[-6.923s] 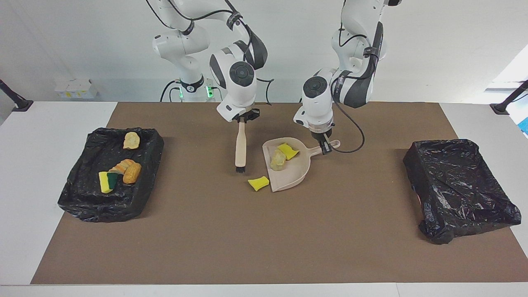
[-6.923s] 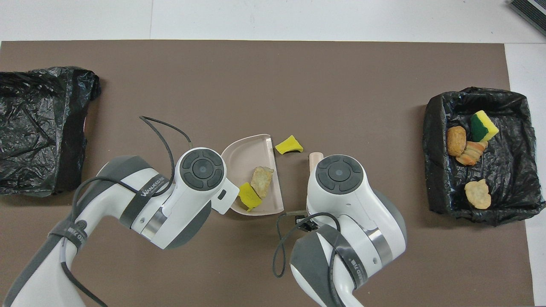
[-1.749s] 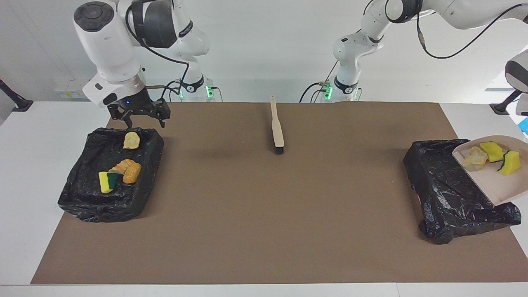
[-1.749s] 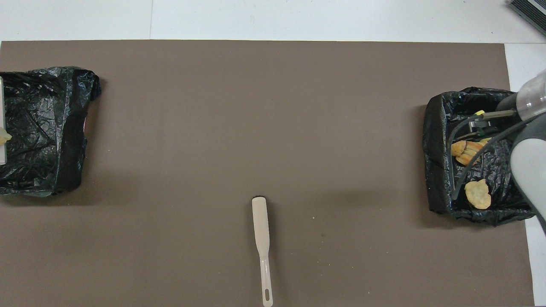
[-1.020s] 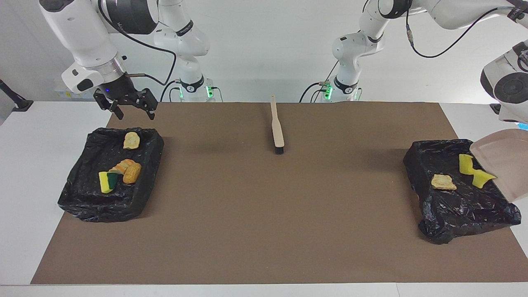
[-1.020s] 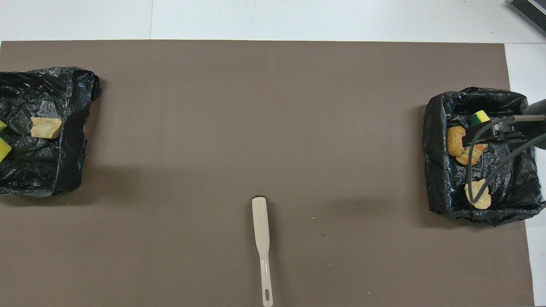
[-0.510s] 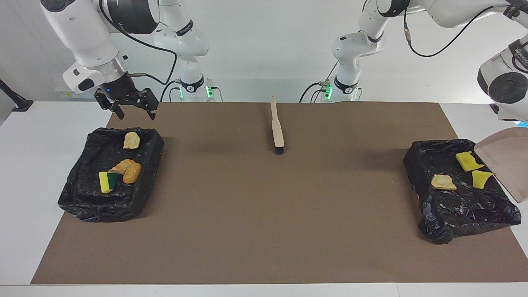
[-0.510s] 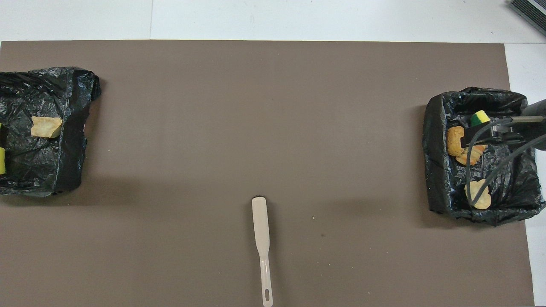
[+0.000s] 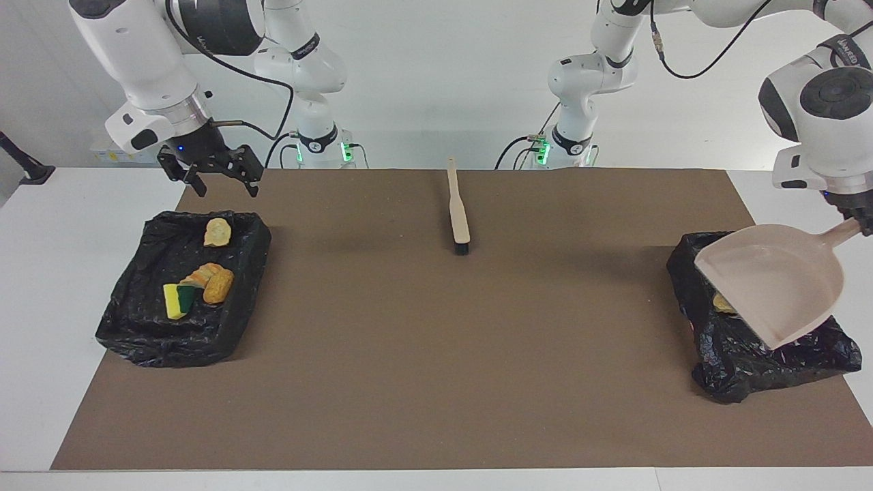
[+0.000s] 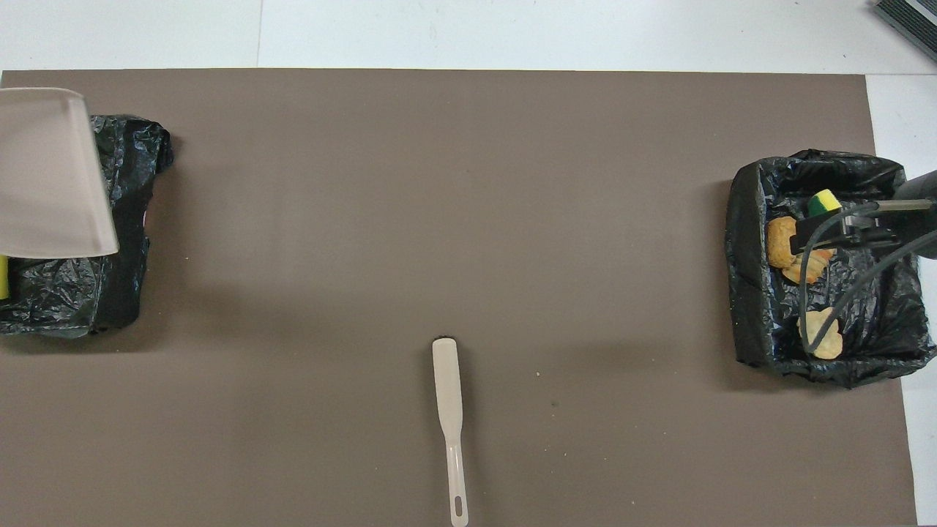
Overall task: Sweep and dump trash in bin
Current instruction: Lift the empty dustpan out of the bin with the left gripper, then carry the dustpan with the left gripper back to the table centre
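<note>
- Your left end effector (image 9: 861,221), at the left arm's end of the surface (image 9: 436,382), is pinched on the handle of the beige dustpan (image 9: 774,283), which hangs tilted over the black-lined bin (image 9: 764,354) there; the pan's inside shows bare, so the load looks dumped.
- Beneath the pan's lip in the facing view, one pale tan lump (image 9: 721,303) peeks out inside that bin; from overhead a sliver of yellow sponge (image 10: 3,277) shows at the picture's edge. The pan covers whatever else lies in the bin.
- Your right end effector (image 9: 219,179) hangs with its fingers spread wide and holding nothing, over the surface just by the second black-lined bin (image 9: 136,334) at the right arm's end. That arm waits.
- That second bin holds a pale lump (image 9: 217,232), an orange-brown bread-like cluster (image 9: 210,281) and a yellow-and-green sponge (image 9: 176,301).
- The brush (image 9: 457,210) lies flat mid-surface, nearer the robots, bristles pointing away from them, with no end effector on it.
- No scrap shows on the brown mat in either view. Judged from that, sweeping and dumping appear finished; what seems left is setting the dustpan down.
</note>
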`<state>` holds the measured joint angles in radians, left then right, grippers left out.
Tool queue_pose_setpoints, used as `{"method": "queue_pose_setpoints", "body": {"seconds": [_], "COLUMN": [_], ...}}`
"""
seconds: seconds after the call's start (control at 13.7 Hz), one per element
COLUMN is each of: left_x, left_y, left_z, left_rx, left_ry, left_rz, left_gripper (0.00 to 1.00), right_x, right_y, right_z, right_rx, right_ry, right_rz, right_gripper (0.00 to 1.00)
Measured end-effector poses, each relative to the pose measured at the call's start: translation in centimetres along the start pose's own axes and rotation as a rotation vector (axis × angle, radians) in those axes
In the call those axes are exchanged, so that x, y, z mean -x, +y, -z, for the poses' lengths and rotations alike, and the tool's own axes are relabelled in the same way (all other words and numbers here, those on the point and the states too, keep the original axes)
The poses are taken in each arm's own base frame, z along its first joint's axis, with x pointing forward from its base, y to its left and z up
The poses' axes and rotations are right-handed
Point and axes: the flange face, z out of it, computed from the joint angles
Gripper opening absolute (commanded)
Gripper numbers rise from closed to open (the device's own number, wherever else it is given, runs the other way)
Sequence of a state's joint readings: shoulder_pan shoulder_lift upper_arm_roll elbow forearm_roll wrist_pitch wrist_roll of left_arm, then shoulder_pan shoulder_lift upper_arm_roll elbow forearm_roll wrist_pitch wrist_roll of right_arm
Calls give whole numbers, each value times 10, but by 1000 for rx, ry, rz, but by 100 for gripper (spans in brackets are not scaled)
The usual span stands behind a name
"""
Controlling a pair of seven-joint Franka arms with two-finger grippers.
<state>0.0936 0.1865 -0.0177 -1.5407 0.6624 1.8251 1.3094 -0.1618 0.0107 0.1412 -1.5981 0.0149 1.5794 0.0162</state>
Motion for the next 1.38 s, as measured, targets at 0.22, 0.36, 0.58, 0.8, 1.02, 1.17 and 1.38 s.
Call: {"method": "queue_pose_setpoints", "body": {"seconds": [0.22, 0.36, 0.58, 0.8, 1.02, 1.17, 1.38], "left_x": [-48, -86, -128, -171, -263, -304, -349], "left_y": [8, 17, 28, 39, 60, 67, 73], "left_z": [14, 27, 50, 70, 81, 85, 101], "left_rx": [58, 102, 169, 245, 357, 425, 509], "left_ry": [168, 231, 319, 365, 352, 363, 375], "left_rz": [70, 160, 308, 497, 711, 829, 999], "left_gripper": [0, 0, 0, 0, 0, 0, 0], "right_x": [0, 0, 0, 6, 10, 11, 11], "right_y": [0, 2, 11, 18, 26, 29, 25], "right_z": [0, 0, 1, 9, 24, 26, 26], "right_rx": [0, 1, 25, 43, 39, 34, 34], "right_ry": [-1, -1, 1, -24, -14, -10, -10], "right_rz": [0, -4, -15, -26, -43, -48, -40], "right_gripper": [100, 100, 100, 100, 100, 100, 100]}}
